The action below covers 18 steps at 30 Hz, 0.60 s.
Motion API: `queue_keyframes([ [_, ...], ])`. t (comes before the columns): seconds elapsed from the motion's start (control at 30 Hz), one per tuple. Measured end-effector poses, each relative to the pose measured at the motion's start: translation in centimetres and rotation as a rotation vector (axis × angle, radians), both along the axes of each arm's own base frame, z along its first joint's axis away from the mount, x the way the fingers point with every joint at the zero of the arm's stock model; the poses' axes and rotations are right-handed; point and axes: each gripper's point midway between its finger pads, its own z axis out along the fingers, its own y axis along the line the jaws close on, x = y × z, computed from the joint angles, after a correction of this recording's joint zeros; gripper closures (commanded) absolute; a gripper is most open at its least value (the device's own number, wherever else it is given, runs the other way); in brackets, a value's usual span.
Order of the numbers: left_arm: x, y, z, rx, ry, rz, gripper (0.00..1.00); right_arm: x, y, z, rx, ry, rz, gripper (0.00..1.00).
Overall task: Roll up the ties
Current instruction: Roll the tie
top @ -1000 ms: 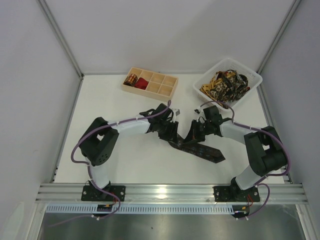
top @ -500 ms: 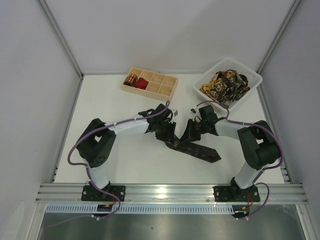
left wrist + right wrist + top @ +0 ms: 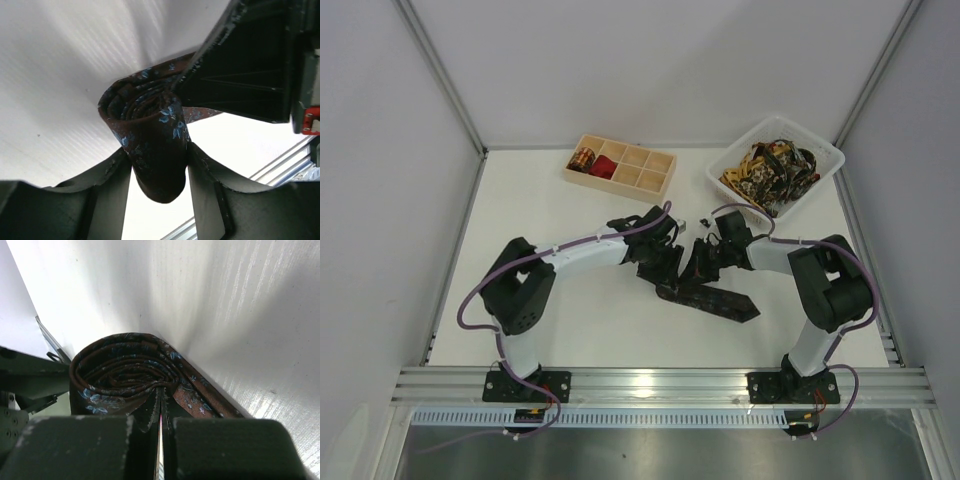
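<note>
Jaws of the right gripper [image 3: 161, 396] are closed to a sliver, their tips at the edge of the dark brown tie's coil, where the tail leaves it. Jaws of the left gripper [image 3: 159, 152] stand partly spread, with the coil's outer turns seated between them and touching both fingers. We record the coil at mid-table [image 3: 550, 210], its unrolled tail lying flat toward the near right. A gold-and-black coil [image 3: 583, 158] and a red tie [image 3: 605, 167] sit in the left-end compartments of the wooden tray [image 3: 655, 181]. Patterned ties [image 3: 770, 170] fill the white basket [image 3: 823, 163].
</note>
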Motion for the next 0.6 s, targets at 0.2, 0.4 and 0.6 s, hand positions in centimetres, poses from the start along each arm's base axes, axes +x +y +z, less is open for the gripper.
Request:
queue_keyframes([
  [0.2, -0.8, -0.8, 0.2, 0.013, 0.012, -0.028, 0.46, 0.1, -0.1, -0.1, -0.006, -0.002, -0.006, 1.00],
  [0.4, -1.6, -1.3, -0.5, 0.037, 0.031, -0.052, 0.45, 0.2, -0.2, -0.2, -0.007, -0.007, -0.010, 1.00],
  [0.6, -2.2, -2.1, 0.0, 0.050, 0.035, -0.075, 0.42, 0.3, -0.2, -0.3, -0.003, -0.019, -0.013, 1.00],
])
